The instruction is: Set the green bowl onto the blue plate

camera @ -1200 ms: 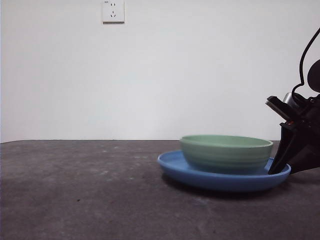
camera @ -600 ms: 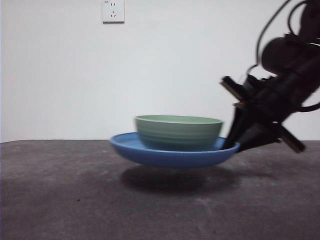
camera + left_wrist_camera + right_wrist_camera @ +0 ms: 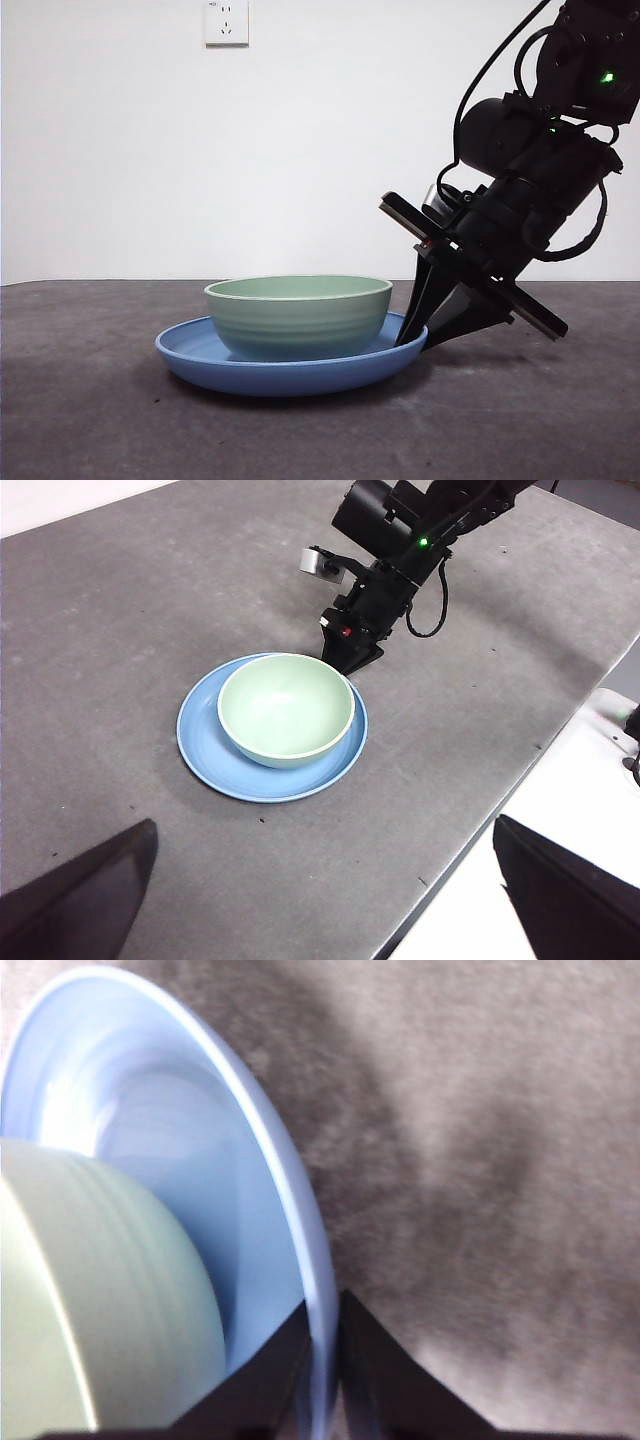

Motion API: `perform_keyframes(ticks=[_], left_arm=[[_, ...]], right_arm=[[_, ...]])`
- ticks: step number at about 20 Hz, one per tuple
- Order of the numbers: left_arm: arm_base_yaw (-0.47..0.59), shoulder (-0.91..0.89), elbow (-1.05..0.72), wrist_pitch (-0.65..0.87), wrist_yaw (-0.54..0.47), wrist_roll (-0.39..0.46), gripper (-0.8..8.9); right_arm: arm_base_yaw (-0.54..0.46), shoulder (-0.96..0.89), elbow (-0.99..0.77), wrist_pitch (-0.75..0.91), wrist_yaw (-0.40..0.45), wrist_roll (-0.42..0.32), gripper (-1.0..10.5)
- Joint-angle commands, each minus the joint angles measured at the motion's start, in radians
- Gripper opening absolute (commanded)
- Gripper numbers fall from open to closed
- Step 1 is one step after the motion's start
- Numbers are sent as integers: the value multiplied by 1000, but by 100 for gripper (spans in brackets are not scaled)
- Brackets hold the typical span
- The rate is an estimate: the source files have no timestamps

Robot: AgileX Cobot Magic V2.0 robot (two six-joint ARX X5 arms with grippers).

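The green bowl (image 3: 298, 315) sits upright in the middle of the blue plate (image 3: 250, 375), which lies on the dark table. My right gripper (image 3: 420, 345) comes down from the upper right and is shut on the plate's right rim. In the right wrist view the two jaws pinch the plate rim (image 3: 290, 1190), one on each side of it, with the bowl (image 3: 90, 1300) just beside. The left wrist view looks down from high up on the bowl (image 3: 285, 708), the plate (image 3: 205, 750) and the right gripper (image 3: 350, 662). My left gripper (image 3: 325, 825) hangs open above them, holding nothing.
A white wall socket (image 3: 226, 22) is on the back wall. The table's edge (image 3: 520, 765) runs close on one side of the plate in the left wrist view, with pale floor beyond it. The right arm's body (image 3: 540, 180) fills the upper right of the front view.
The right gripper carried the plate, with the bowl in it, leftward across the table. Half a second ago the plate hung in the air; now it is low on the table.
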Motion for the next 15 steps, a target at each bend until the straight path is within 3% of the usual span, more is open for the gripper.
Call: perform_keyframes(ticks=[1, 7, 15], left_arm=[[-8, 2, 15, 11, -5, 2, 782], [-8, 2, 15, 11, -5, 2, 782], [-8, 2, 15, 11, -5, 2, 782]], right_arm=[[12, 13, 18, 8, -7, 13, 10], [18, 12, 18, 8, -1, 8, 214], [-31, -71, 23, -24, 31, -28, 229]])
